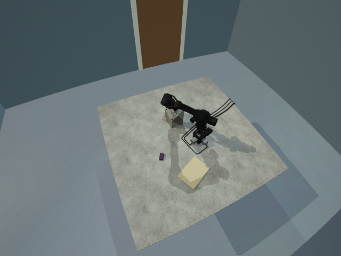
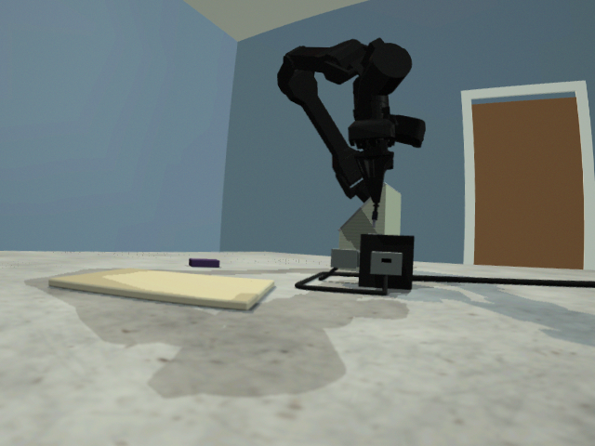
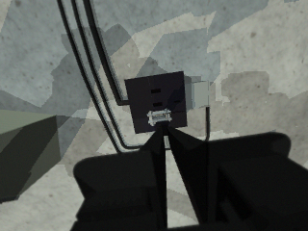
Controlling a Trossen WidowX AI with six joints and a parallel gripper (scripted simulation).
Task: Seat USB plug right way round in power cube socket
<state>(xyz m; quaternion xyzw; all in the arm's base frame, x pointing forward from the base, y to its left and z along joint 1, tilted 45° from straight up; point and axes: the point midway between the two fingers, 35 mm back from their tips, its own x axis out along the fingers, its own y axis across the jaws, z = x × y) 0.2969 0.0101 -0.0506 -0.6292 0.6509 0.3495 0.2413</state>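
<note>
My gripper (image 1: 199, 141) (image 2: 375, 205) (image 3: 165, 131) points down over the power cube and is shut on the USB plug. The plug (image 2: 374, 222) hangs upright below the fingertips, with a dark body and a grey metal end. In the exterior view its end is slightly above the top of the dark power cube (image 2: 387, 242) (image 3: 144, 96), with a small gap. In the wrist view the silver-rimmed socket (image 3: 152, 116) lies on the cube's top, just ahead of the fingertips. The plug's face and which way round it is cannot be made out.
Grey adapters (image 2: 386, 268) (image 3: 201, 93) sit at the cube's sides, with black cables (image 2: 480, 280) (image 3: 103, 63) around it. A slope-topped block (image 1: 177, 120) (image 2: 392, 208) (image 3: 29, 161) stands behind. A cream board (image 1: 193, 170) (image 2: 178, 285) and a small purple block (image 1: 161, 156) (image 2: 204, 263) lie on the table.
</note>
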